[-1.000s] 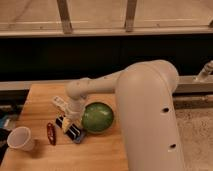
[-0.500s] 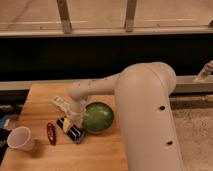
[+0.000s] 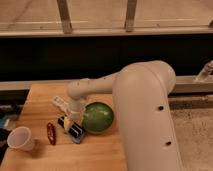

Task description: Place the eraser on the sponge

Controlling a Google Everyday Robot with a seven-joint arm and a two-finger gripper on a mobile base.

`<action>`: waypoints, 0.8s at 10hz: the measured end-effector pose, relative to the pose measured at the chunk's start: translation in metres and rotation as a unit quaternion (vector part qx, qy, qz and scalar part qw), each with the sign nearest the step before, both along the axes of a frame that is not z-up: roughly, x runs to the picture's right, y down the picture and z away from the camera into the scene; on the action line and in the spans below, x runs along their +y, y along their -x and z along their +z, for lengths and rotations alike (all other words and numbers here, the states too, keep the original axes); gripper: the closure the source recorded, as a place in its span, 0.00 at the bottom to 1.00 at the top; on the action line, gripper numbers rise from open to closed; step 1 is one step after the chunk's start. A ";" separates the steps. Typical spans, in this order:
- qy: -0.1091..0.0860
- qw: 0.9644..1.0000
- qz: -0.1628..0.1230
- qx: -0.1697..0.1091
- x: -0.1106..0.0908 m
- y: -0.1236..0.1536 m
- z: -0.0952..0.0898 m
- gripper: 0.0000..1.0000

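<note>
1. A wooden tabletop (image 3: 40, 100) fills the lower left of the scene, with a dark wall and a pale ledge behind it and speckled floor (image 3: 196, 131) off to the right
2. A bulky white robot arm (image 3: 95, 86) rises from the lower right, reaches left across the tabletop, then bends down at the wrist
3. The claw (image 3: 71, 119) hangs at the end of that wrist, low over the tabletop just left of a green bowl (image 3: 98, 118); from where I stand I cannot tell whether it is open, closed or gripping anything
4. The eraser (image 3: 75, 130), a small black block with pale edges, lies directly under and just in front of the claw, slanting from upper left to lower right
5. The sponge (image 3: 79, 138), a small blue pad, shows as a blue rim along the eraser's lower right edge; the two are touching, and the eraser looks to lie over the sponge, though I cannot tell how fully
6. The green bowl is round and upright, just beside the eraser and sponge on their right, near the tabletop's right edge
7. A white tube (image 3: 60, 103) lies flat on the tabletop just behind and left of the claw
8. A red-brown oblong item (image 3: 51, 133) lies near the eraser on its left, apart from it
9. A white cup (image 3: 21, 138) stands upright near the front left corner, well apart from the sponge
</note>
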State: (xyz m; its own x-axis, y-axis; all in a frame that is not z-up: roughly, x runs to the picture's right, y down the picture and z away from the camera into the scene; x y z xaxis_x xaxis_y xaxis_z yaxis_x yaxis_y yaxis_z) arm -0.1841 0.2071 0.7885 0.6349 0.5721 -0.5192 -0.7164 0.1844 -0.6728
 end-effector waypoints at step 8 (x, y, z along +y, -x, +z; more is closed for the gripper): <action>-0.054 0.998 0.029 0.032 -0.054 -0.031 -0.010 0.20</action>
State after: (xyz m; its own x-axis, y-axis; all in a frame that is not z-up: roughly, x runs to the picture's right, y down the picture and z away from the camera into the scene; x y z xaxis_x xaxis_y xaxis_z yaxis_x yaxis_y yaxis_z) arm -0.1527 0.1531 0.7788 0.5667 0.6623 -0.4900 -0.7685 0.2107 -0.6041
